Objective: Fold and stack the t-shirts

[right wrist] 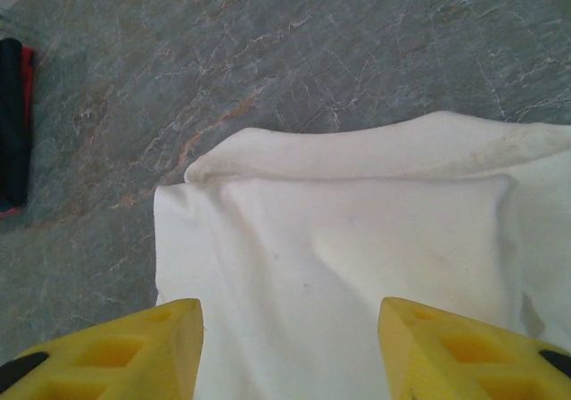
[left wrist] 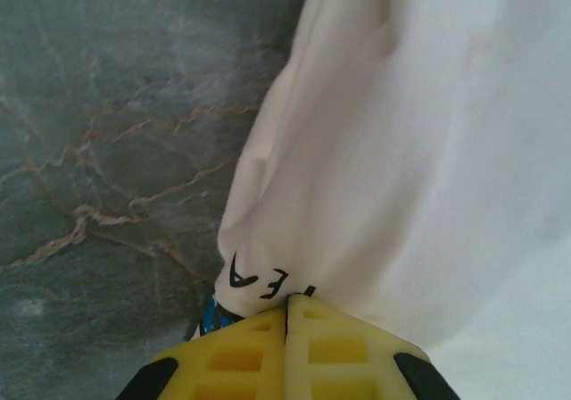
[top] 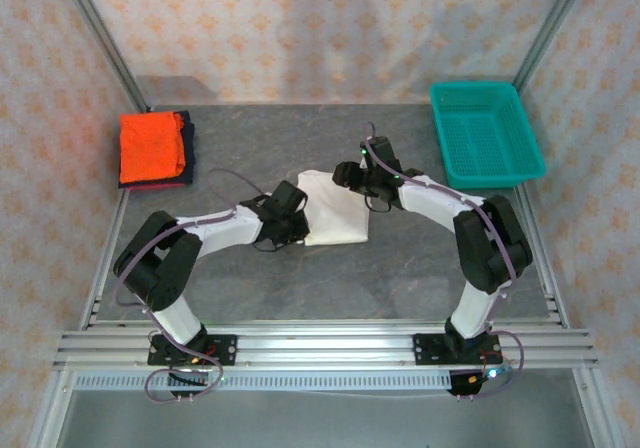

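Note:
The white t-shirt (top: 335, 218) lies folded on the grey table in the middle. My left gripper (top: 297, 228) is at its left edge, shut on the cloth. The left wrist view has the yellow fingers (left wrist: 339, 355) pressed together on a fold of the white t-shirt (left wrist: 401, 150), black printed letters right at the tips. My right gripper (top: 352, 180) hangs over the shirt's far right corner, and its jaws (right wrist: 290, 346) stand open above the white t-shirt (right wrist: 357, 230). The orange t-shirt (top: 150, 146) sits folded on the dark navy t-shirt (top: 186, 158) at the back left.
A teal mesh basket (top: 485, 133) stands at the back right. Patterned walls close in the back and both sides. In the right wrist view the dark edge of the back-left stack (right wrist: 11, 123) shows at the far left.

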Motion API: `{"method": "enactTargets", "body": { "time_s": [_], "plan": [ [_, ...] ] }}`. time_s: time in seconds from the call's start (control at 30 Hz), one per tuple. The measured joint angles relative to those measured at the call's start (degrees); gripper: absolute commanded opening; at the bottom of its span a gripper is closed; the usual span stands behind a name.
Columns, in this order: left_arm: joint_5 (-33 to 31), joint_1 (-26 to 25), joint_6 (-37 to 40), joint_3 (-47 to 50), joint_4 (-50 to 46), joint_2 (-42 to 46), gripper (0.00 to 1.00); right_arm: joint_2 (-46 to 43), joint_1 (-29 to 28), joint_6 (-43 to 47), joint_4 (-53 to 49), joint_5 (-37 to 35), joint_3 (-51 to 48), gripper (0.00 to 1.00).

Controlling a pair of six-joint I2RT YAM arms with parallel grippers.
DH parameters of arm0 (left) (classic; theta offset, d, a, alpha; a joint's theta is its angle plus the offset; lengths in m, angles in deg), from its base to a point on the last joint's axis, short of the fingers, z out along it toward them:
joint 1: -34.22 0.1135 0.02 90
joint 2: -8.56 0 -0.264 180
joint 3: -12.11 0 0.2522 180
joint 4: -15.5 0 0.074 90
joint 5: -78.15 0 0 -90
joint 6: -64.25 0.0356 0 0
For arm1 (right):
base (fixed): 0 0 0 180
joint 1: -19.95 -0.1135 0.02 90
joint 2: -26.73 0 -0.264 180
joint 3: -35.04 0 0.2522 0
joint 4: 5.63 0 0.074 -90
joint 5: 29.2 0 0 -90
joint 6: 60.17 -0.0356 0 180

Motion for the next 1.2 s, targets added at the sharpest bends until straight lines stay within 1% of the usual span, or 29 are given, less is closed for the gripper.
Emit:
{"method": "enactTargets", "body": {
  "time_s": [0.23, 0.43, 0.63, 0.73, 0.77, 0.83, 0.9, 0.97, 1.07, 1.2],
  "plan": [
    [0.0, 0.0, -0.9, 1.3, 1.9, 0.8, 0.08, 1.5, 0.0, 0.0, -0.4, 1.6, 0.8, 0.54],
    [-0.1, 0.0, -0.4, 0.7, 1.0, 2.1, 0.26, 4.7, 0.4, 0.0, -2.1, 0.9, 0.9, 0.53],
    [-1.4, 0.0, 1.1, -1.7, -4.5, 8.0, 0.37, 8.2, 3.2, 0.0, -3.1, 1.9, 1.0, 0.52],
    [-2.0, 0.0, 2.2, -5.6, -7.1, 9.6, 0.41, 7.7, 3.4, 0.0, -3.1, 3.0, 1.2, 0.55],
    [-2.4, 0.0, 2.6, -7.0, -7.6, 9.7, 0.42, 7.4, 3.4, 0.0, -3.1, 3.1, 1.2, 0.58],
    [-2.8, 0.0, 3.1, -9.6, -8.0, 9.5, 0.43, 5.9, 3.4, 0.3, -3.2, 2.9, 0.6, 0.63],
    [-2.8, 0.0, 3.7, -12.8, -8.4, 8.2, 0.43, 3.3, 3.4, 0.5, -3.2, 1.9, -0.2, 0.66],
    [-2.9, 0.0, 4.3, -15.7, -8.3, 5.6, 0.42, 1.1, 3.6, 0.4, -3.1, 0.3, -0.3, 0.66],
    [-2.9, 0.1, 4.8, -19.4, -8.2, -0.1, 0.4, -0.1, 4.6, 0.4, -3.1, -1.8, 0.4, 0.61],
    [-2.8, 1.0, 5.7, -22.4, -8.3, -7.9, 0.39, 2.7, 6.1, 1.0, -4.8, -3.4, 4.3, 0.53]
  ]
}}
